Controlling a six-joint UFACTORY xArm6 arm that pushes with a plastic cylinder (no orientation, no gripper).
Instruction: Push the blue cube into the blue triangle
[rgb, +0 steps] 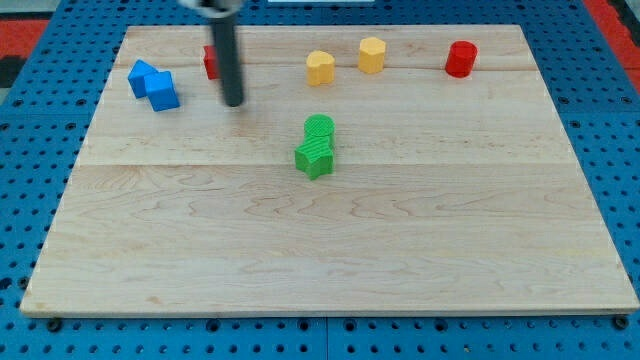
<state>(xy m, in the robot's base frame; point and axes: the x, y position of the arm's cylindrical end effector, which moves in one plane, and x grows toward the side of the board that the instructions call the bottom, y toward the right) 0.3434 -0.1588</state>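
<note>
The blue cube (163, 91) sits at the board's upper left, touching the blue triangle (142, 76), which lies just up and left of it. My tip (234, 102) is on the board to the right of the blue cube, a short gap away. The rod rises to the view's top and partly hides a red block (210, 63) behind it.
Two yellow blocks (320, 68) (372, 54) and a red cylinder (461, 59) stand along the top of the wooden board (330, 250). Two green blocks (320, 128) (314, 156) touch each other near the middle. Blue pegboard surrounds the board.
</note>
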